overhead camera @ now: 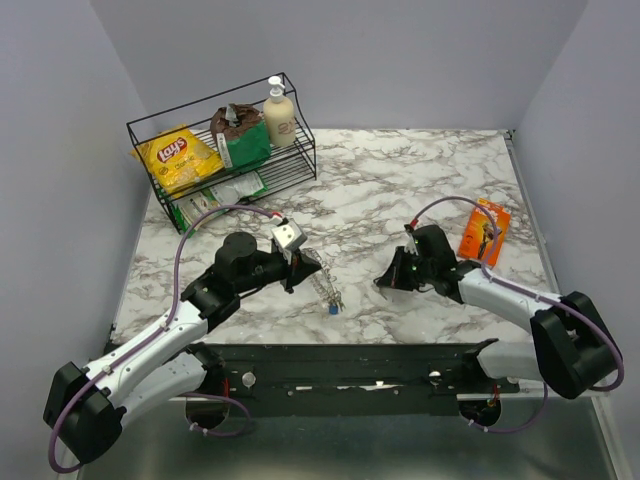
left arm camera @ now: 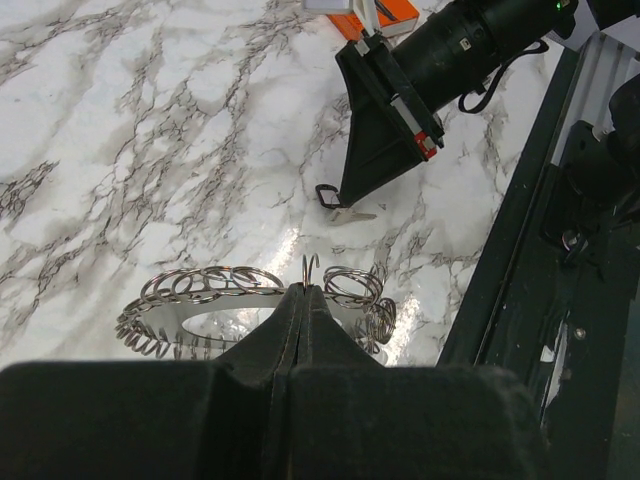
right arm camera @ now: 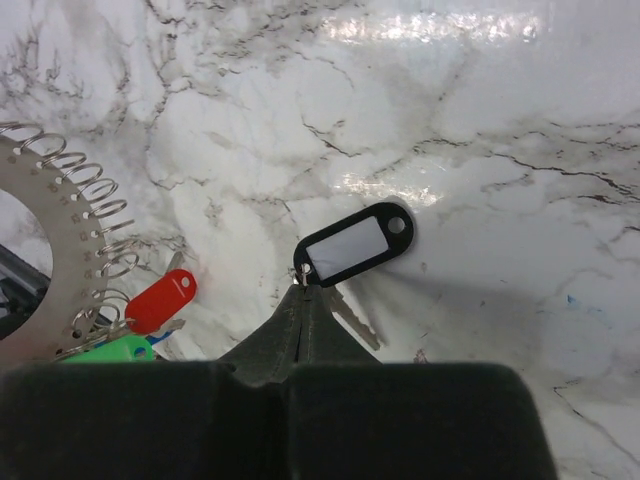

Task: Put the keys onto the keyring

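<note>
On the marble table [overhead camera: 400,170], seen from above, the left gripper [overhead camera: 300,268] sits left of centre with the keyring [overhead camera: 322,282] at its tips. A blue key [overhead camera: 333,310] is at the ring's near end. The right gripper [overhead camera: 388,283] is low over the marble to the right, apart from the ring, with bare stone between them. A wire rack [overhead camera: 300,140] stands well away at the far left, and an orange box [overhead camera: 484,232] lies just behind the right arm. From the left wrist, the left gripper [left arm camera: 303,292] is clenched on one small loop of the keyring [left arm camera: 210,284], with its coiled rim hanging down towards the table. Across open marble, the right gripper [left arm camera: 385,130] holds a black-tagged key [left arm camera: 340,208]. The dark base rail runs close along the right of this view. From the right wrist, the right gripper [right arm camera: 303,295] is pinched tight on the small ring of the black-tagged key [right arm camera: 355,240], whose blade lies on the stone. The keyring [right arm camera: 50,220] fills the left edge, with a red tag [right arm camera: 160,298] and a green tag [right arm camera: 112,350] at its coils. I cannot tell whether those are threaded on. The step in hand looks like bringing this key to the ring. The next move calls for crossing the gap and lining the key's small ring up with a free coil, a fine job. There is free room ahead and between the arms, and little toward the near rail.
</note>
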{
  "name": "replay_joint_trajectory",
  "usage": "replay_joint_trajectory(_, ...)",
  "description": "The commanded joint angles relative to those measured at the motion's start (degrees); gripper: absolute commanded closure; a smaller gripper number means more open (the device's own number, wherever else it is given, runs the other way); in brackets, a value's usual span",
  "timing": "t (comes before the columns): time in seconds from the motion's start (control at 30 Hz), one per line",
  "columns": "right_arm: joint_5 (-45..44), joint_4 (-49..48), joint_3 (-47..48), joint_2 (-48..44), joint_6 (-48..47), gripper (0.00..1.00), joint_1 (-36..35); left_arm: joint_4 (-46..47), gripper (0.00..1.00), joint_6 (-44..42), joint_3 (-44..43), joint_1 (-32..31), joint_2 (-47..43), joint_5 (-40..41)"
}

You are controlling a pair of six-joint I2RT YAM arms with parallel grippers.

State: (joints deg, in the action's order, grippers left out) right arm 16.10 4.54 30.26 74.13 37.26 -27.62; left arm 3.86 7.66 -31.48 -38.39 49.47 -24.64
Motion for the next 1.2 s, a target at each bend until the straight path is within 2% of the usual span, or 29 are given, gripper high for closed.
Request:
replay_joint_trajectory(0.0, 1.2, -1.2, 0.3, -3.3, -8.3, 0.99, 0.5, 0.9, 1.0, -1.0, -3.1, -0.8, -0.5, 0.0)
replay_joint_trajectory(0.1, 5.7, -1.2, 1.8, -4.3, -13.9, 0.99, 0.5, 0.0, 1.0, -1.3, -3.4, -1.2, -0.4, 0.8)
replay_joint_trajectory(0.33, 15.2, -0.8, 2.5, -8.3, -20.1, 0.99, 0.4, -2.2, 1.0, -2.1, -4.5, -1.6, -0.6, 1.7)
replay_joint_trajectory(0.53, 18.5, -0.4, 2.6, -13.6, -23.7, 0.99, 0.4, -6.9, 1.0, -2.9, -7.7, -1.7, 0.0, 1.6)
replay_joint_trajectory(0.7, 24.6, -0.5, 3.4, -18.5, -27.8, 0.99, 0.3, -9.5, 1.0, -3.6, -9.6, -1.9, 0.0, 0.0)
replay_joint_trajectory(0.9, 32.6, -4.0, 3.1, -24.3, -28.6, 0.99, -0.9, -13.1, 1.0, -4.8, -11.9, -1.9, 0.0, -0.3)
replay_joint_trajectory(1.17, 38.8, -7.1, 4.5, -24.9, -28.9, 0.99, -2.2, -12.6, 1.0, -5.6, -11.9, -2.3, -0.3, -3.7)
